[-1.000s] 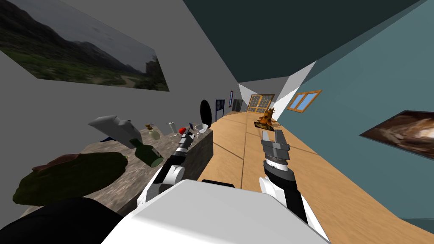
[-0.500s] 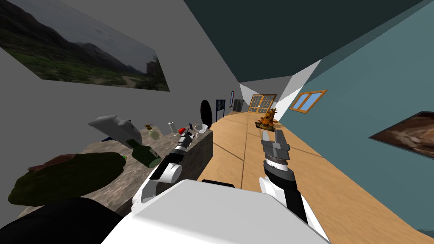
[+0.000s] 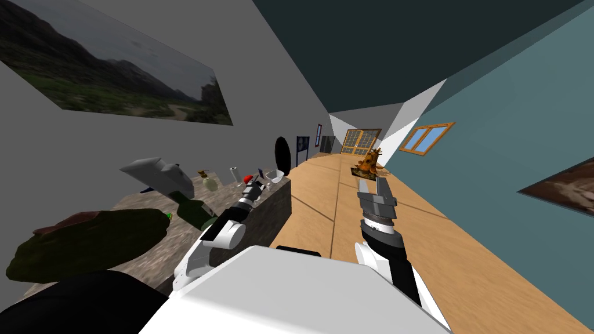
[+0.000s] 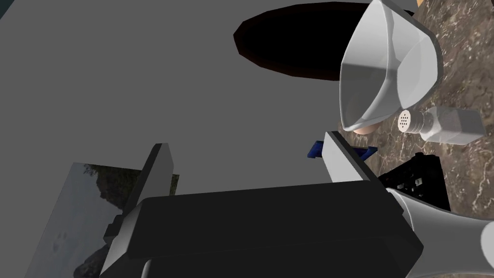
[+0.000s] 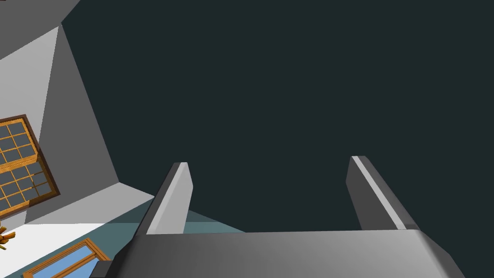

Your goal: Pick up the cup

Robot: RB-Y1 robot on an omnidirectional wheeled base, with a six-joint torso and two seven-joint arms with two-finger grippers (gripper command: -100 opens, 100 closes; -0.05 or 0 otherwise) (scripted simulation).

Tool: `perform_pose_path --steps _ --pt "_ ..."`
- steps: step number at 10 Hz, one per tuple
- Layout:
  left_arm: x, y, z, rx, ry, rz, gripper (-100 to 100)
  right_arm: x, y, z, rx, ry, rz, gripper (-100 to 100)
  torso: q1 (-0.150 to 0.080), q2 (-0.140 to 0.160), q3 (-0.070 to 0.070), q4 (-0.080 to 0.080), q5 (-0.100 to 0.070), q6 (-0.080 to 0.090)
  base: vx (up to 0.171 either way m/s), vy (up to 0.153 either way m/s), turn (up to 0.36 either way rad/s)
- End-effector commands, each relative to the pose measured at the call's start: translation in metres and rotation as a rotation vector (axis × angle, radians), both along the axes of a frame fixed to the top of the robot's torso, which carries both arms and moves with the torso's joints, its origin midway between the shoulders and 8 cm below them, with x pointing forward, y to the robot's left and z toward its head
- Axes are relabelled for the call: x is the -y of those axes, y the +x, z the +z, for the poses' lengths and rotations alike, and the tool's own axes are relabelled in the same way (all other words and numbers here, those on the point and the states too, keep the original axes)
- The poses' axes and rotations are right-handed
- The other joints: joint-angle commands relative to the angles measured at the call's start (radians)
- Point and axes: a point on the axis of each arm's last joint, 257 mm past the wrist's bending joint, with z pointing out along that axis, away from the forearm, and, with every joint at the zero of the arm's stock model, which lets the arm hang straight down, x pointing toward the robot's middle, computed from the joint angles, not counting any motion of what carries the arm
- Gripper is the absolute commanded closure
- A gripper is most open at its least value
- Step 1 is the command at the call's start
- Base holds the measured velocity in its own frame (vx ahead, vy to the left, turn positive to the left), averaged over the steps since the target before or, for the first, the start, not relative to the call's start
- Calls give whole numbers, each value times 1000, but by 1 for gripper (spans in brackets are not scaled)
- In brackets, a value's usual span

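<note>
The left claw [image 4: 246, 140] is open, and nothing is between its two flat grey fingers. In the head view this claw [image 3: 255, 186] is tiny and its fingers are hard to see.

A small blue thing [image 4: 316, 148] hides partly behind one finger [image 4: 345, 161], so I cannot tell what it is. A black box with little holes [image 4: 417, 181] is half hidden by the claw's dark body. A pale brown bit [image 4: 361, 129] peeks out by the cup's rim, too small to name.

The counter [image 4: 463, 58] is brown and grey stone with wavy marks. A white shaker [image 4: 444, 126] with dots on its round end is just beside the cup. On the grey wall behind is a dark oval [image 4: 299, 43].

The cup [image 4: 386, 67] is pale grey and white and smooth. It has a wide mouth, a smaller bottom and flat sides with soft corners. It is just past the left claw, off to one finger's side. In the head view the cup [image 3: 275, 174] stands at the far end of the counter, near its right edge.

The right claw [image 3: 370, 181] is open too, held over the wood floor [image 3: 464, 261] to the right.
</note>
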Motion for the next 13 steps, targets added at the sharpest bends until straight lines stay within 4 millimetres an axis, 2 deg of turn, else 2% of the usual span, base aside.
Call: perform_pose_path --steps 1,2,3,5,6,13 --pt "-7 2 1 -27 -17 -4 -100 0 0 0 0 0 0 0 0 0 0 0 0 0 50 -35 62" --pt "-8 3 -7 -57 -18 -3 -100 0 0 0 0 0 0 0 0 -1 0 0 0 0 49 -37 27" --pt "-13 3 -4 -69 -33 -7 -100 0 0 0 0 0 0 0 -1 -1 0 0 0 0 60 -47 53" --pt "-14 3 -15 -115 -34 -5 -100 0 0 0 0 0 0 0 -1 -1 -1 0 0 0 31 -24 11" --pt "-20 3 -11 -125 -48 -8 -100 0 0 0 0 0 0 0 1 1 0 0 0 0 28 -30 51" --pt "-33 -1 -35 -268 -79 -5 -100 0 0 0 0 0 0 0 0 0 0 0 0 0 35 -23 25"
